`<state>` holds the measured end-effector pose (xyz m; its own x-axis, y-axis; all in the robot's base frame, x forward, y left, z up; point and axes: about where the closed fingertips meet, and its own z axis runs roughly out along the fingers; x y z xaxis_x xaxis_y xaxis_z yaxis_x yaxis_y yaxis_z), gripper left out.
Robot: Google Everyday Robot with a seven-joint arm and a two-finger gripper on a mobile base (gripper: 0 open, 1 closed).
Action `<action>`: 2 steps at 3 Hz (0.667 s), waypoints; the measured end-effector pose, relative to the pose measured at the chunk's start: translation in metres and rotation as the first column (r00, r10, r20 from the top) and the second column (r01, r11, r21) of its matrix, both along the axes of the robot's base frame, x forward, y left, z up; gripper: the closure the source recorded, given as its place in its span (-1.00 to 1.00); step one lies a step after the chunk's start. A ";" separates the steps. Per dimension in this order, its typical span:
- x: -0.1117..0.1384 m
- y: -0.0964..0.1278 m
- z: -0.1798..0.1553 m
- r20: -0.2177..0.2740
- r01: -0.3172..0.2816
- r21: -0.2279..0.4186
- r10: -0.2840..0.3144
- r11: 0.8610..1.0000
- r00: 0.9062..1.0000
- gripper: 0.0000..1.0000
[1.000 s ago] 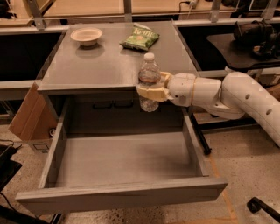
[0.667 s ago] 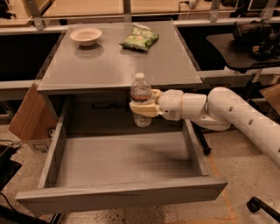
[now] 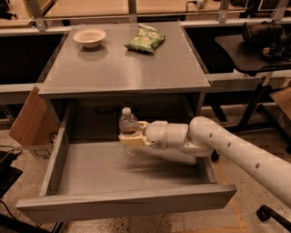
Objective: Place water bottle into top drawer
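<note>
gripper (image 3: 132, 138) clamped on water bottle (image 3: 128, 122), upright, inside open top drawer (image 3: 122, 201) near the back; contact with drawer floor unconfirmed. risk: tall and narrow, likely tips or rolls if released above floor; may be dragged over at withdrawal.

we see a robotics lab or workshop, not a home. a white robot arm (image 3: 236, 145) extends from the right, and its gripper (image 3: 132, 136) clasps the water bottle (image 3: 128, 122) over the open top drawer (image 3: 127, 205) of a plain grey cabinet (image 3: 122, 68). pale wooden benches (image 3: 91, 7) with metal posts run behind. a black equipment stand (image 3: 245, 50) sits at right, a cardboard box (image 3: 29, 123) leans at left, and the hard floor (image 3: 191, 226) is speckled.
</note>
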<state>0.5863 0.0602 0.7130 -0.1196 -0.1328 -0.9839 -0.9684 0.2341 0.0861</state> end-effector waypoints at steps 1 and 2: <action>-0.003 0.017 -0.020 0.007 -0.006 0.023 0.006 1.000 1.000 1.00; -0.003 0.019 -0.021 0.007 -0.010 0.025 0.009 1.000 1.000 0.65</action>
